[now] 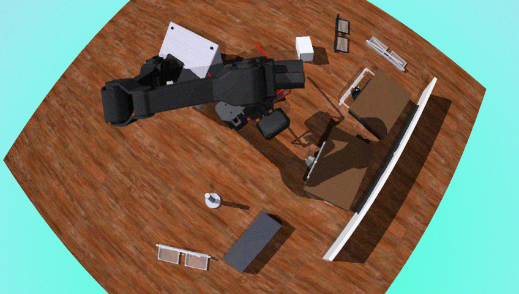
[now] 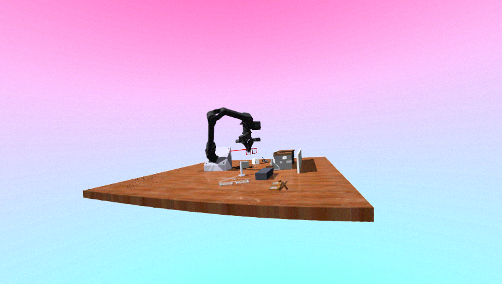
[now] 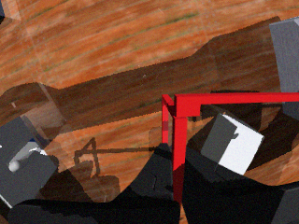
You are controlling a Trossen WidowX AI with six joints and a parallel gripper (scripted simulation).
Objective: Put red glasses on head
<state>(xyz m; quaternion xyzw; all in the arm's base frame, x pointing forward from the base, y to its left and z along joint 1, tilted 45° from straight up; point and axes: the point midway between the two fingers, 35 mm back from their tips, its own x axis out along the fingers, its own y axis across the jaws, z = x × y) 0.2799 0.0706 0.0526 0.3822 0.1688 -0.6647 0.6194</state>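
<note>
My gripper (image 2: 248, 151) (image 3: 168, 149) is shut on the red glasses (image 1: 282, 95) (image 2: 254, 151) (image 3: 234, 98) and holds them in the air; in the top view the arm covers the fingertips and much of the glasses. The nearer head (image 1: 351, 182) (image 2: 282, 162) (image 3: 33, 175) is a grey block with a brown top and a pale nose; the wrist view shows a small dark blue patch beside the nose. The glasses are apart from it, between arm base and head. The other head (image 1: 385, 96) has a dark nose and a white frame (image 1: 354, 86) at its face.
A white upright panel (image 1: 395, 150) (image 2: 299, 161) stands behind the heads. A dark box (image 1: 253, 242) (image 2: 264, 173), a small stand (image 1: 213, 200) and pale glasses (image 1: 186, 256) lie on the near side. White blocks (image 1: 305, 47) (image 3: 243, 149), black glasses (image 1: 342, 43) and clear glasses (image 1: 387, 54) are across.
</note>
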